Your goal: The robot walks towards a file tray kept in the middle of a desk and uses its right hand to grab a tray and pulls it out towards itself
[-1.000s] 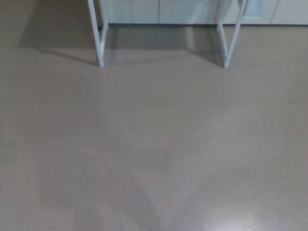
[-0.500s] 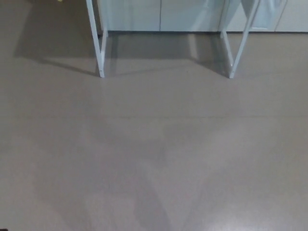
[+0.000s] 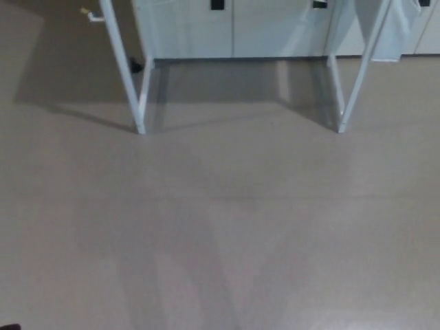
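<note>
Floor (image 3: 220, 234): plain grey-brown surface, filling most of the head view and carrying faint reflections and soft shadows.

Desk legs: two white metal frames standing on the floor near the top of the view, the left leg (image 3: 124, 69) slanting down to a foot at left of centre, the right leg (image 3: 357, 75) slanting down to a foot at right of centre. Shadow is lying between and beside them.

Cabinets (image 3: 234, 31): pale doors with small dark handles, running along the far wall behind the legs.

File tray: not showing; the desk top is lying above the view's upper edge.

Robot hands: neither one is appearing, so their fingers cannot be judged.
</note>
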Controlling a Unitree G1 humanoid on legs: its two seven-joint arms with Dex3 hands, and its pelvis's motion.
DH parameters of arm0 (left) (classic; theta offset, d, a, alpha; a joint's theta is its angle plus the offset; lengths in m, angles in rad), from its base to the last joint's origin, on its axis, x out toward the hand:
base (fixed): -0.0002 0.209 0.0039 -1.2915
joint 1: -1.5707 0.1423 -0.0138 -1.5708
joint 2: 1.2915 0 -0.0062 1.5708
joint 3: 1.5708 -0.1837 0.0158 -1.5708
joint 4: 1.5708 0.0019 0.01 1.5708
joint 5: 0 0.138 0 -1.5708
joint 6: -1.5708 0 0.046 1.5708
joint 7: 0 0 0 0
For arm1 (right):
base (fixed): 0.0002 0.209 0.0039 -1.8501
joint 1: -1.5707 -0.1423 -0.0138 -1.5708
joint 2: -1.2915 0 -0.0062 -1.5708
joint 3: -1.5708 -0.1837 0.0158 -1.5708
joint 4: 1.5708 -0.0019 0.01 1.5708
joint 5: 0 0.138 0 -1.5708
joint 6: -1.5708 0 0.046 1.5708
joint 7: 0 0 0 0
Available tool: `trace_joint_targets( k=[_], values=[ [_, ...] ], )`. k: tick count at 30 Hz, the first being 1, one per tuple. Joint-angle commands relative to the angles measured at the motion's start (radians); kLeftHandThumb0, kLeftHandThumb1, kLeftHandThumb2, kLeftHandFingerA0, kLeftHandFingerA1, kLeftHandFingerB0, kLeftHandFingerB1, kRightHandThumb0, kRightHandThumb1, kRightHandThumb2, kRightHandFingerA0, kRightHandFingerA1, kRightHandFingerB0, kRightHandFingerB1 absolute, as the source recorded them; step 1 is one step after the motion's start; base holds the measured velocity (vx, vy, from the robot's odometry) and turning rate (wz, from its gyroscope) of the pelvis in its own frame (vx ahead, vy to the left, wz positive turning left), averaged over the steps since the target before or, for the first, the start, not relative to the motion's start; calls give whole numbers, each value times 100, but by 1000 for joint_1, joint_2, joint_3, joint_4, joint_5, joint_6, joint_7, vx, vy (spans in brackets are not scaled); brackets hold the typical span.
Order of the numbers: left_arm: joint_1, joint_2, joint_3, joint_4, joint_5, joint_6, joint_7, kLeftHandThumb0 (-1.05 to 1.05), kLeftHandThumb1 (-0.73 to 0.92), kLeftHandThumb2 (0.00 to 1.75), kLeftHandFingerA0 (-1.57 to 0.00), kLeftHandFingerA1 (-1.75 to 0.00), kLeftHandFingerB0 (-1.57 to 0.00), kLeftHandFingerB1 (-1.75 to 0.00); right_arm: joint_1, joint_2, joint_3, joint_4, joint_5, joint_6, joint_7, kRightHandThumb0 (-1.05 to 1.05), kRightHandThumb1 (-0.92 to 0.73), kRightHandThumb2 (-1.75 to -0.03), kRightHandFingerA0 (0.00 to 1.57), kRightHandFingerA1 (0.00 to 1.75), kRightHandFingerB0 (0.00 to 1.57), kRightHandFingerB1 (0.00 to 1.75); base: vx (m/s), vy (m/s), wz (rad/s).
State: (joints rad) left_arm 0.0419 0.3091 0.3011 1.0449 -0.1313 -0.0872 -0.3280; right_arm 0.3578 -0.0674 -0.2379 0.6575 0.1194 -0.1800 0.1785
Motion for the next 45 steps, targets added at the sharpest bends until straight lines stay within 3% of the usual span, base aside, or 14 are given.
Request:
trace_joint_targets(
  k=[1, 3, 4, 9, 10, 11, 12, 13, 18, 24, 30, 33, 36, 45],
  values=[
    [-7, 23, 0, -7, -2, -15, 12, -22, 23, 92, -44, -74, -28, -65, -2, 2, 7, -3, 2, -10, -7, -23, -62, -58, 52, 54, 35, 41, 585, 148, -68],
    [-5, 25, -5, -17, 1, -14, 12, -25, 27, 87, -37, -90, -25, -75, -3, 1, 10, 0, 0, -11, -6, -23, -62, -58, 51, 54, 34, 41, 482, 110, -58],
    [-4, 25, -5, -20, -2, -13, 9, -22, 22, 92, -44, -75, -28, -66, -3, 0, 12, 1, -1, -12, -6, -23, -63, -58, 50, 53, 34, 41, 481, 110, -24],
    [-11, 25, -3, -14, -5, -1, 12, -24, 27, 84, -40, -89, -26, -73, 3, -2, 21, 3, -8, -20, -13, -22, -63, -58, 54, 54, 35, 41, 352, 110, 3],
    [-11, 25, -4, -14, -3, -5, 16, -22, 22, 91, -46, -76, -30, -66, 0, -4, 23, 11, -10, -27, -13, -20, -44, -89, 49, 66, 24, 53, 377, 23, 15],
    [-12, 25, -4, -13, -3, -3, 18, -22, 22, 91, -47, -76, -30, -66, 0, -3, 23, 15, -9, -29, -14, -21, -44, -89, 51, 67, 24, 53, 356, -23, 16],
    [-13, 26, -5, -12, -2, -1, 21, -22, 22, 91, -47, -76, -30, -66, -1, -2, 23, 21, -8, -31, -14, -21, -44, -89, 51, 67, 24, 53, 252, -39, 17],
    [-10, 23, -3, -20, -6, -1, 20, -21, 21, 92, -49, -77, -31, -67, -1, -2, 23, 23, -7, -32, -15, -23, -62, -58, 57, 56, 36, 41, 411, -95, 32],
    [-6, 32, -13, -15, 1, -5, 5, -29, 27, 84, -40, -94, -25, -76, 2, 2, 28, 26, -15, -29, -30, -23, -64, -59, 62, 59, 38, 42, 492, -142, 18],
    [-8, 30, -16, -3, -2, -15, 3, -31, 24, 89, -45, -80, -29, -68, 9, -1, 30, 34, -11, -38, -25, -23, -62, -58, 62, 60, 40, 42, 436, -116, 7],
    [-15, 33, -27, -10, 6, 5, 14, -27, 29, 84, -41, -91, -27, -74, 18, -1, 39, 35, -21, -45, -31, -23, -64, -59, 61, 58, 38, 42, 402, 0, -24],
    [-19, 31, -31, -5, 6, -1, 13, -25, 22, 91, -49, -77, -32, -67, 23, -2, 41, 37, -26, -46, -40, -23, -64, -58, 62, 57, 39, 42, 463, 152, -21],
    [-14, 37, -41, 9, 14, -10, 9, -29, 28, 85, -44, -94, -29, -77, 34, 1, 36, 62, -22, -69, -33, -22, -63, -58, 62, 58, 40, 43, 437, 130, -7],
    [-19, 40, -65, 9, 24, -15, 20, -34, 26, 91, -56, -85, -35, -70, 31, -6, 39, 130, -29, -128, -19, -26, -60, -58, 60, 61, 38, 44, 191, -61, 16]
  ],
)
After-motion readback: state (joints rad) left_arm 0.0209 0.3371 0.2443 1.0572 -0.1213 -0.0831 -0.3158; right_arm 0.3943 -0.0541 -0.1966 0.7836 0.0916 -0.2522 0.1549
